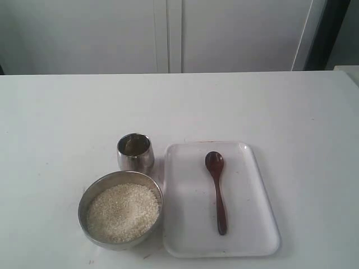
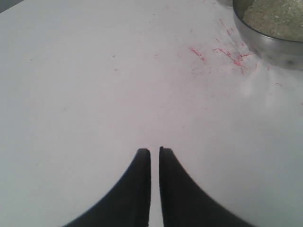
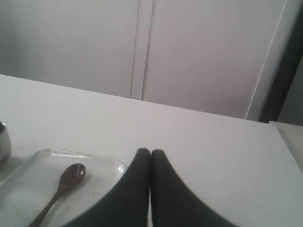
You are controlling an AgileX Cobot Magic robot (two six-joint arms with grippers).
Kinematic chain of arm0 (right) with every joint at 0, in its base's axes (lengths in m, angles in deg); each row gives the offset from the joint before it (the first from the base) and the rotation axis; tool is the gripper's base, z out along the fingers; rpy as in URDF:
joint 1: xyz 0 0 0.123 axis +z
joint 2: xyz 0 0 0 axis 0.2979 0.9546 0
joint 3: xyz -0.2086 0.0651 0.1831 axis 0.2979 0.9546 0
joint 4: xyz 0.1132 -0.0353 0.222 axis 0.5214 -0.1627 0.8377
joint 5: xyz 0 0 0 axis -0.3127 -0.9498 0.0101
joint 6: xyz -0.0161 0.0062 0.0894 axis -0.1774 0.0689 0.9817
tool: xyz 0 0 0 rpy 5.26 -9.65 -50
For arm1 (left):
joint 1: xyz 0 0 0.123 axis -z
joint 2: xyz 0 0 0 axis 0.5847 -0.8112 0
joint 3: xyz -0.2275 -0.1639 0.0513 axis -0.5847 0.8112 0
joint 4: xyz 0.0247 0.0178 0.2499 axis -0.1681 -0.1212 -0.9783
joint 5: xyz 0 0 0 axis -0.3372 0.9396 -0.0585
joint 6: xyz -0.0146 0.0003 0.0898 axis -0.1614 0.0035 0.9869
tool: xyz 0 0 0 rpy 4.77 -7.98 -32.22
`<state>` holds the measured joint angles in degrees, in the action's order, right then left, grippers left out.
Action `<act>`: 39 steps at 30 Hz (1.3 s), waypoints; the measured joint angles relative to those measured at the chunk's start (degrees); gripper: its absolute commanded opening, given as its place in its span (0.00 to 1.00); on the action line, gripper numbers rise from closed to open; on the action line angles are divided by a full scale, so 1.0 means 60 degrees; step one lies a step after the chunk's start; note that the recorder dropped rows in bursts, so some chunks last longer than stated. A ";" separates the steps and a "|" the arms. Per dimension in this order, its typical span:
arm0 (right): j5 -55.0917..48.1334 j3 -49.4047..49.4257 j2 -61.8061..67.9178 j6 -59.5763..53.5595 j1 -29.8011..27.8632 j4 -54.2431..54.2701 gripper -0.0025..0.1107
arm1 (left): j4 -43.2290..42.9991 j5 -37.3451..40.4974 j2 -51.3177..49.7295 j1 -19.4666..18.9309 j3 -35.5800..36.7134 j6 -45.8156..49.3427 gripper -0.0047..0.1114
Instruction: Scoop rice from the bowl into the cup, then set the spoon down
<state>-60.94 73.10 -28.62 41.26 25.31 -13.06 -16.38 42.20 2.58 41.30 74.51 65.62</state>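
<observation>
The steel bowl [image 1: 82,208] holds a heap of white rice [image 1: 122,212] at the front left of the table. Just behind it stands the small steel cup [image 1: 135,152], upright. The dark wooden spoon [image 1: 217,190] lies flat on a white tray [image 1: 252,224] to the right of the bowl, its oval end pointing away. No arm shows in the exterior view. My left gripper [image 2: 155,150] is open and empty over bare table, with the bowl [image 2: 270,45] and rice [image 2: 277,19] off to one side. My right gripper [image 3: 151,151] is shut and empty beside the tray [image 3: 28,184] and spoon [image 3: 64,182].
The white table [image 1: 280,106] stretches back to a pale wall with cabinet doors [image 1: 168,33]. Red scratch marks [image 2: 227,52] lie on the table near the bowl. The cup's edge [image 3: 4,139] shows past the tray in the right wrist view.
</observation>
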 measured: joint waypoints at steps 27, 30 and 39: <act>-0.0538 0.1776 -0.0531 -0.0243 -0.0938 0.0473 0.02 | 0.0000 0.0000 0.0000 0.0000 0.0000 0.0000 0.16; -0.0596 0.1776 -0.0531 -0.0243 -0.0938 0.0473 0.02 | 0.0000 0.0000 0.0000 0.0000 0.0000 0.0000 0.16; -0.0596 0.1776 -0.0531 -0.0243 -0.0938 0.0473 0.02 | 0.0000 0.0000 0.0000 0.0000 0.0000 0.0000 0.16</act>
<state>-64.51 83.75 -31.80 39.80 19.68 -10.23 -16.38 42.20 2.58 41.30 74.51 65.62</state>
